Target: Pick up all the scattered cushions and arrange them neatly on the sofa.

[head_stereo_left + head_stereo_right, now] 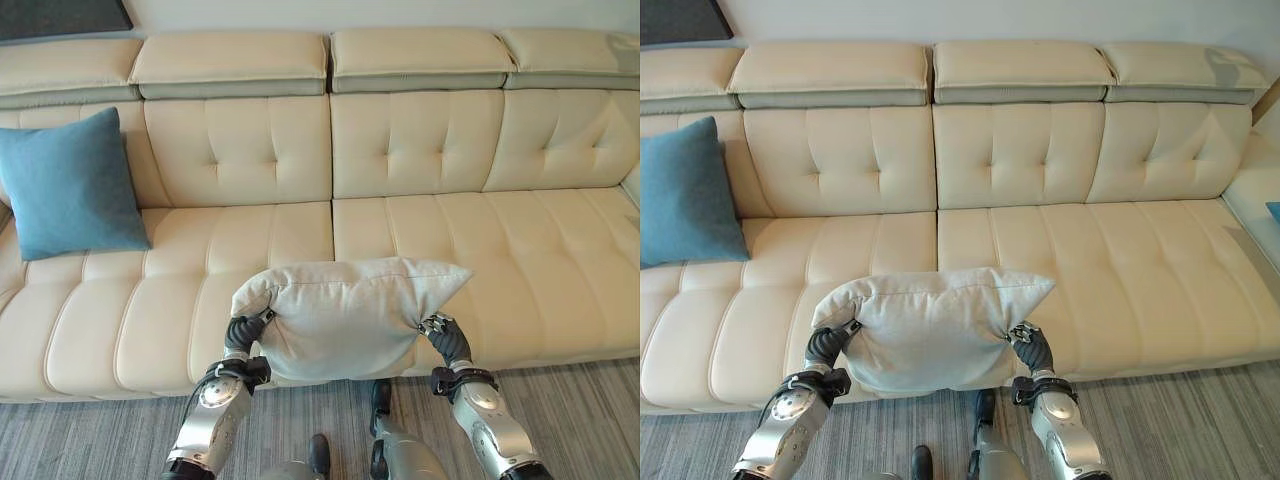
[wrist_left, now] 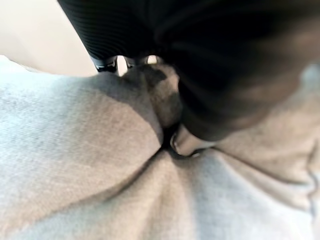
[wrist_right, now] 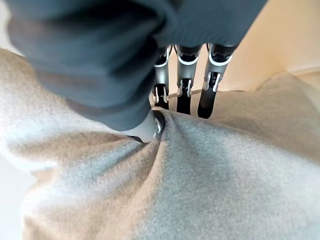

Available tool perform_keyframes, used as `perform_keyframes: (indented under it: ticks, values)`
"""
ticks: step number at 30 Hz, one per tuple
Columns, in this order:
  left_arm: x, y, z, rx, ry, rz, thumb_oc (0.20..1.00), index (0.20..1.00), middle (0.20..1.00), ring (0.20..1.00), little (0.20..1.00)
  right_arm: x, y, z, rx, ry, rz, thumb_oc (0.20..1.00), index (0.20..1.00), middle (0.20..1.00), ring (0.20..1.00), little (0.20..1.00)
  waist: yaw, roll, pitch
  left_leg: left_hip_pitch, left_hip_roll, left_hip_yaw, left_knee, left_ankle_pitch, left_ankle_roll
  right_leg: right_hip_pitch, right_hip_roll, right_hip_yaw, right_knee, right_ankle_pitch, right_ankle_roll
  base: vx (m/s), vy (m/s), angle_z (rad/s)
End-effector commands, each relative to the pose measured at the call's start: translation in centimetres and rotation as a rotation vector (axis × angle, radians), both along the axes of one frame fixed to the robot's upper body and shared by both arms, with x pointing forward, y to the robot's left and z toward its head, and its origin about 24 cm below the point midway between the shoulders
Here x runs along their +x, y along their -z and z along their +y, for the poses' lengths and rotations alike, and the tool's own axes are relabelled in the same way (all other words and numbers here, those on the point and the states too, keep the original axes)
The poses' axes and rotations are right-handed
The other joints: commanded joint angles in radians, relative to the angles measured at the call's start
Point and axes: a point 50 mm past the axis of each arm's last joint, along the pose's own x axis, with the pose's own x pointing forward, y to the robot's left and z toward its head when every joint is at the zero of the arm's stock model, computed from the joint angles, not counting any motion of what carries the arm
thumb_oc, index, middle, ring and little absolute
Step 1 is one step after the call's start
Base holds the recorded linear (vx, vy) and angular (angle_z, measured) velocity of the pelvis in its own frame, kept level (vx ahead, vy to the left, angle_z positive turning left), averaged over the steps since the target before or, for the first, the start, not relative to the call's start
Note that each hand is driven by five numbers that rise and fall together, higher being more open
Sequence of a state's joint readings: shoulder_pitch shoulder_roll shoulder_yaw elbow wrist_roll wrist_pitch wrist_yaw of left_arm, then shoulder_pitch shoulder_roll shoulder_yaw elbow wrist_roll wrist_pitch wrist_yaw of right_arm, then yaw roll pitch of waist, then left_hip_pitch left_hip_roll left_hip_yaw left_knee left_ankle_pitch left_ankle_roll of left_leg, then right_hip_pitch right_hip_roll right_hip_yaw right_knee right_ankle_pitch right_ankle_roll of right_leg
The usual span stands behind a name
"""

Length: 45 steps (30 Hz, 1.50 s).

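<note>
The grey cushion [image 1: 345,318] hung between the two hands over the front edge of the cream sofa [image 1: 500,240], its fabric bunched where the left hand [image 1: 243,335] pinched one lower side and the right hand [image 1: 445,338] pinched the other with thumb and fingers [image 3: 182,85]. Well beyond the left hand, a blue cushion [image 1: 70,185] leaned upright against the sofa's backrest, while grey carpet [image 1: 590,410] lay below both hands.
</note>
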<state>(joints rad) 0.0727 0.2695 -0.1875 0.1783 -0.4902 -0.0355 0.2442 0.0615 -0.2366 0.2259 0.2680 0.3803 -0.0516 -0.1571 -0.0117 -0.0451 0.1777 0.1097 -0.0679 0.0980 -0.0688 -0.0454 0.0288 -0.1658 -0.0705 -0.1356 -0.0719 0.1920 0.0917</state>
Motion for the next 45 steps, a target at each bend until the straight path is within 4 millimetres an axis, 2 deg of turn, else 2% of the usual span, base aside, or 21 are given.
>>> perform_keyframes:
  ticks: [1,2,3,5,6,7,8,9,10,11,12,13,17,23,27,32,37,39,45]
  values:
    - [2.2,-4.0,-2.4,-0.062,0.095,-0.238,0.2,0.2,0.2,0.2,0.2,2.7,-4.8,1.5,0.061,-0.098,-0.263,0.2,0.2,0.2,0.2,0.2,-0.01,0.022,-0.036,-0.004,0.048,-0.022,0.208,-0.025,-0.07,0.09,0.058,-0.015,-0.015,-0.125,0.015,0.33,-0.245,0.54]
    - [2.0,-3.7,-2.6,-0.081,0.098,-0.227,0.2,0.2,0.2,0.2,0.2,2.7,-4.9,1.0,0.06,-0.092,-0.263,0.2,0.2,0.2,0.2,0.2,-0.006,0.021,-0.019,-0.084,0.047,-0.036,0.38,0.011,-0.095,0.128,0.053,-0.025,-0.015,-0.146,-0.007,0.22,-0.183,0.45]
    - [2.0,-3.7,-2.6,-0.081,0.098,-0.227,0.2,0.2,0.2,0.2,0.2,2.7,-4.9,1.0,0.06,-0.092,-0.263,0.2,0.2,0.2,0.2,0.2,-0.009,0.023,-0.021,-0.091,0.049,-0.038,0.389,0.007,-0.095,0.126,0.054,-0.028,-0.015,-0.146,-0.007,0.16,-0.168,0.46]
    - [2.0,-3.6,-2.7,-0.089,0.091,-0.222,0.2,0.2,0.2,0.2,0.2,2.8,-5.1,0.8,0.044,-0.097,-0.267,0.2,0.2,0.2,0.2,0.2,0.004,0.016,0.0,-0.17,0.044,-0.06,0.501,0.033,-0.101,0.164,0.052,-0.037,-0.015,-0.178,-0.03,0.14,-0.149,0.13]
    - [2.0,-3.6,-2.7,-0.089,0.091,-0.222,0.2,0.2,0.2,0.2,0.2,2.8,-5.1,0.8,0.044,-0.097,-0.267,0.2,0.2,0.2,0.2,0.2,0.003,0.016,0.0,-0.171,0.045,-0.06,0.503,0.032,-0.101,0.164,0.053,-0.037,-0.015,-0.178,-0.031,0.13,-0.127,-0.07]
    - [2.0,-3.5,-2.8,-0.095,0.085,-0.211,0.2,0.2,0.2,0.2,0.2,2.9,-5.2,0.8,0.039,-0.096,-0.272,0.2,0.2,0.2,0.2,0.2,0.003,0.008,0.001,-0.195,0.051,-0.051,0.463,0.014,-0.087,0.172,0.045,-0.04,-0.015,-0.185,-0.031,0.16,-0.087,0.14]
    - [2.1,-3.4,-2.9,-0.091,0.086,-0.206,0.2,0.2,0.2,0.2,0.2,3.2,-5.6,0.9,0.034,-0.088,-0.287,0.2,0.2,0.2,0.2,0.2,0.009,-0.004,0.0,-0.195,0.055,-0.056,0.308,-0.023,-0.062,0.184,0.037,-0.045,-0.015,-0.194,-0.025,0.16,-0.087,0.21]
    - [2.1,-3.4,-2.9,-0.091,0.086,-0.206,0.2,0.2,0.2,0.2,0.2,3.2,-5.6,0.9,0.034,-0.088,-0.287,0.2,0.2,0.2,0.2,0.2,0.009,-0.005,0.002,-0.188,0.053,-0.055,0.3,-0.02,-0.061,0.187,0.035,-0.045,-0.015,-0.195,-0.024,0.2,-0.043,0.17]
    - [2.2,-3.5,-3.2,-0.08,0.093,-0.209,0.2,0.2,0.2,0.2,0.2,3.5,-6.1,1.1,0.025,-0.084,-0.311,0.2,0.2,0.2,0.2,0.2,0.009,0.003,-0.001,-0.172,0.072,-0.076,0.115,0.049,-0.068,0.19,0.046,-0.046,-0.015,-0.198,-0.027,0.09,0.001,0.07]
    - [2.2,-3.5,-3.2,-0.08,0.093,-0.209,0.2,0.2,0.2,0.2,0.2,3.5,-6.1,1.1,0.025,-0.084,-0.311,0.2,0.2,0.2,0.2,0.2,0.009,0.003,0.0,-0.166,0.072,-0.076,0.106,0.054,-0.068,0.191,0.046,-0.046,-0.015,-0.198,-0.027,0.12,0.015,0.01]
    - [2.3,-3.6,-3.2,-0.077,0.091,-0.211,0.2,0.2,0.2,0.2,0.2,3.6,-6.4,1.1,0.024,-0.082,-0.322,0.2,0.2,0.2,0.2,0.2,0.007,0.011,-0.002,-0.172,0.086,-0.085,0.034,0.11,-0.082,0.192,0.051,-0.05,-0.015,-0.204,-0.03,0.07,0.039,0.03]
    - [2.4,-3.9,-3.4,-0.076,0.089,-0.222,0.2,0.2,0.2,0.2,0.2,3.9,-6.9,1.2,0.016,-0.079,-0.344,0.2,0.2,0.2,0.2,0.2,0.007,0.015,-0.001,-0.191,0.096,-0.09,-0.003,0.14,-0.096,0.202,0.05,-0.052,-0.015,-0.215,-0.033,0.17,0.092,-0.04]
    - [2.8,-4.4,-3.8,-0.075,0.095,-0.248,0.2,0.2,0.2,0.2,0.2,4.3,-7.9,2.0,0.014,-0.098,-0.393,0.2,0.2,0.2,0.2,0.2,-0.002,0.025,-0.022,-0.14,0.107,-0.058,-0.019,0.129,-0.111,0.24,0.058,-0.05,-0.015,-0.231,-0.038,0.16,0.106,-0.03]
    - [4.0,-5.2,-4.4,-0.047,0.101,-0.27,0.2,0.2,0.2,0.2,0.2,5.8,-9.8,3.4,-0.021,-0.115,-0.462,0.2,0.2,0.2,0.2,0.2,0.001,0.012,-0.061,-0.079,0.1,-0.029,-0.019,0.08,-0.094,0.271,0.037,-0.034,-0.015,-0.244,-0.026,0.15,0.134,-0.04]
    - [5.7,-5.9,-4.6,-0.019,0.094,-0.28,0.2,0.2,0.2,0.2,0.2,7.4,-11.1,4.2,-0.046,-0.106,-0.495,0.2,0.2,0.2,0.2,0.2,0.002,0.003,-0.066,-0.07,0.092,-0.013,-0.019,0.056,-0.078,0.271,0.024,-0.02,-0.015,-0.244,-0.01,0.1,0.128,-0.1]
    - [9.3,-8.7,-4.6,-0.005,0.051,-0.338,0.2,0.2,0.2,0.2,0.2,9.5,-13.3,6.4,-0.014,-0.113,-0.539,0.2,0.2,0.2,0.2,0.2,-0.002,0.002,-0.046,-0.094,0.08,0.004,-0.019,0.039,-0.056,0.234,0.006,0.0,-0.015,-0.234,0.008,0.06,0.126,-0.04]
    - [10.5,-9.8,-4.4,0.021,0.045,-0.359,0.2,0.2,0.2,0.2,0.2,9.9,-13.4,7.1,-0.002,-0.119,-0.533,0.2,0.2,0.2,0.2,0.2,-0.007,0.004,-0.032,-0.111,0.076,0.01,-0.019,0.04,-0.05,0.213,0.001,0.01,-0.015,-0.228,0.012,0.02,0.078,-0.12]
    - [11.9,-11.4,-4.4,0.055,0.034,-0.395,0.2,0.2,0.2,0.2,0.2,10.4,-13.4,8.6,0.017,-0.149,-0.516,0.2,0.2,0.2,0.2,0.2,-0.013,0.007,-0.003,-0.156,0.069,0.014,-0.019,0.049,-0.043,0.162,-0.002,0.025,-0.015,-0.212,0.019,-0.03,0.102,-0.1]
    - [13.3,-12.9,-4.2,0.122,0.015,-0.423,0.2,0.2,0.2,0.2,0.2,11.1,-13.0,10.7,0.016,-0.177,-0.471,0.2,0.2,0.2,0.2,0.2,-0.012,0.009,0.029,-0.221,0.064,0.014,-0.019,0.068,-0.039,0.093,-0.006,0.035,-0.015,-0.188,0.02,0.0,0.055,-0.13]
